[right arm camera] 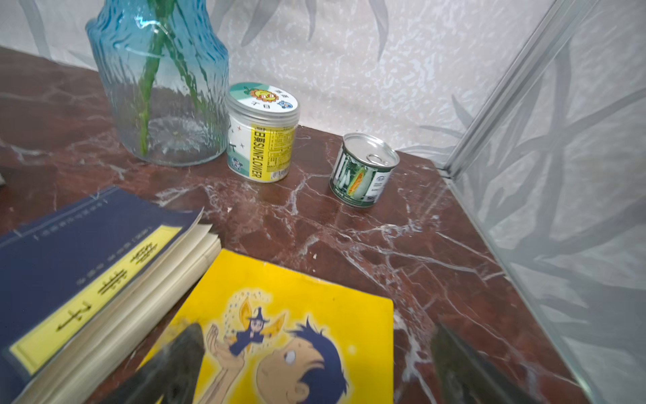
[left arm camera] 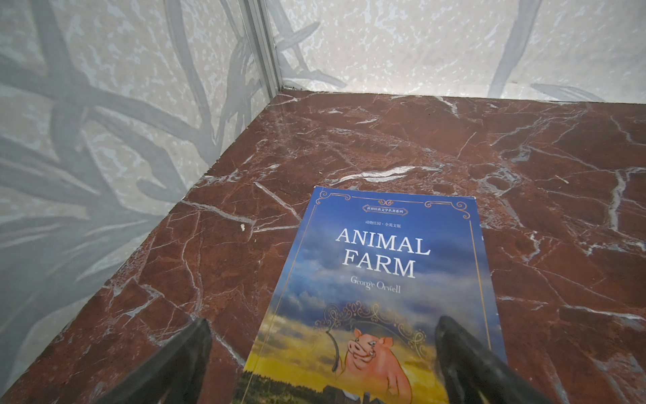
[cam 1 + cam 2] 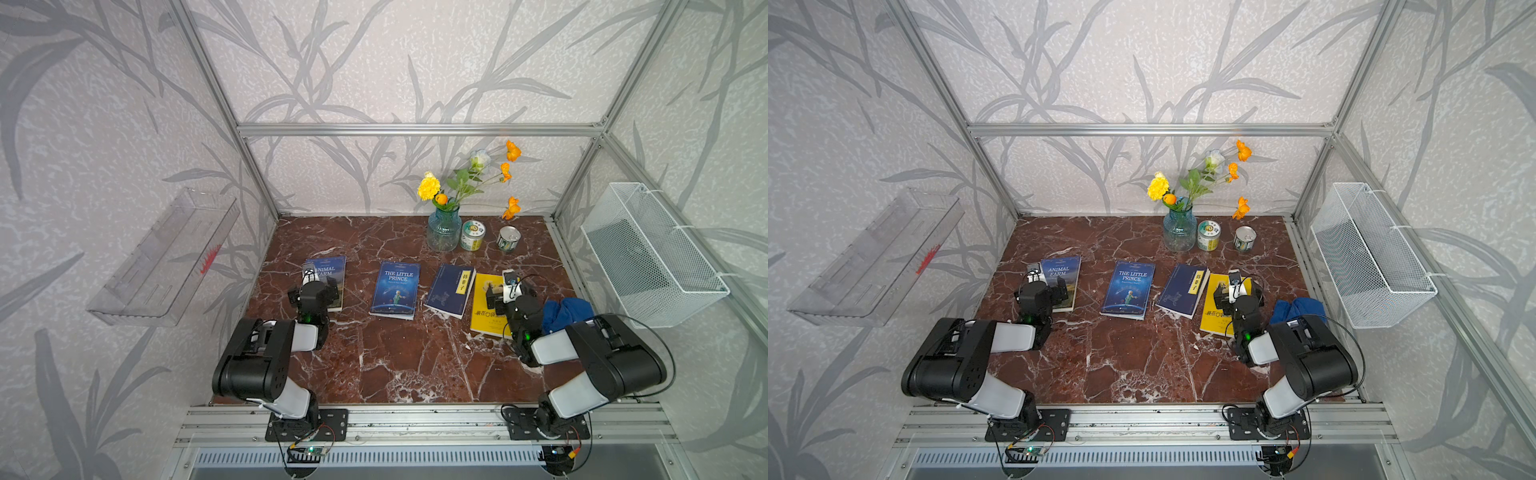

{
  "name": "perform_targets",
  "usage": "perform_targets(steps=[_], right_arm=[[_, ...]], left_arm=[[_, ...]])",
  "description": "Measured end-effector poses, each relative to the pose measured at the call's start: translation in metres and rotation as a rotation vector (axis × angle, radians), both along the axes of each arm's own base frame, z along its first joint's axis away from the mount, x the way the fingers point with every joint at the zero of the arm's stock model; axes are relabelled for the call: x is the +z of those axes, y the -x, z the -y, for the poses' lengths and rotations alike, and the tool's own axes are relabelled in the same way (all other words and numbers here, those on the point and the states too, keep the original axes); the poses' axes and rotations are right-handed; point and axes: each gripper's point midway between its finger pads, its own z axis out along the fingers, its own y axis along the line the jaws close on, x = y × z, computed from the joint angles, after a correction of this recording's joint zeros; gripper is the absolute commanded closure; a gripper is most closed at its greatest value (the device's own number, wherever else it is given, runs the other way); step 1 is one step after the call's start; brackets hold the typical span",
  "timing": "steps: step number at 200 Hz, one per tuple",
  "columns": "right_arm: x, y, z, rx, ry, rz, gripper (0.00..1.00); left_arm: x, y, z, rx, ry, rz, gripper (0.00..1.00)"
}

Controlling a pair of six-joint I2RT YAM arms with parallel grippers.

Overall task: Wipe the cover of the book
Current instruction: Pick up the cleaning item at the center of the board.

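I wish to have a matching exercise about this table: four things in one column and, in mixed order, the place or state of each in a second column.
Things:
1. Animal Farm book
2. yellow book
3. blue cloth
4. vase

Place or state:
A. crumpled, beside the yellow book
B. under the open left gripper
C. upright, holding flowers
D. under the open right gripper

Pairs: 1-B, 2-D, 3-A, 4-C
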Motion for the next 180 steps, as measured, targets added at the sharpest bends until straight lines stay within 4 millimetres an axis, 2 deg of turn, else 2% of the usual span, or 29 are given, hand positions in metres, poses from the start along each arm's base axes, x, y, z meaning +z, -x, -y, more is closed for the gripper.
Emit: perform_targets(steps=[9,18,36,49,62,74,89,100,110,132,145,163,180], right_arm=[[0.012,0.006,-0.013,0.010,0.049,0.039,0.01],[0.032,0.010,-0.026,0.013,0.072,0.099,0.01],[0.076,0.016,-0.031,-0.046,0.061,0.210,0.01],[0.108,0.019,-0.023,-0.122,0.014,0.257,0.01],[0.130,0.020,-0.014,-0.179,-0.036,0.255,0.01],[0.145,0.020,-0.003,-0.216,-0.095,0.229,0.01],[0.154,0.018,0.016,-0.264,-0.159,0.180,0.01],[0.148,0.018,0.029,-0.289,-0.183,0.126,0.01],[0.135,0.019,0.038,-0.309,-0.195,0.057,0.01],[0.090,0.023,0.060,-0.351,-0.255,-0.131,0.01],[0.063,0.029,0.079,-0.406,-0.313,-0.233,0.01],[0.032,0.041,0.101,-0.497,-0.384,-0.344,0.01],[0.013,0.052,0.106,-0.545,-0.408,-0.419,0.01]], left_arm=[[0.000,0.000,0.000,0.000,0.000,0.000,0.00],[0.000,0.000,0.000,-0.001,0.000,0.000,0.00],[0.000,0.000,0.000,-0.002,0.001,0.000,0.00],[0.000,0.000,0.000,-0.003,0.001,0.000,0.00],[0.000,0.000,0.001,-0.006,0.002,0.000,0.00],[0.000,0.000,0.002,-0.011,0.003,-0.004,0.00],[0.004,0.001,0.003,-0.020,0.004,-0.004,0.00],[0.009,0.000,0.006,-0.034,0.009,-0.025,0.00],[0.018,-0.006,0.009,-0.048,0.023,-0.059,0.00],[0.064,-0.028,0.024,-0.123,0.061,-0.023,0.00],[0.081,-0.028,0.033,-0.174,0.081,0.013,0.00],[0.085,-0.019,0.041,-0.219,0.116,0.010,0.00],[0.082,-0.009,0.045,-0.232,0.147,-0.002,0.00]])
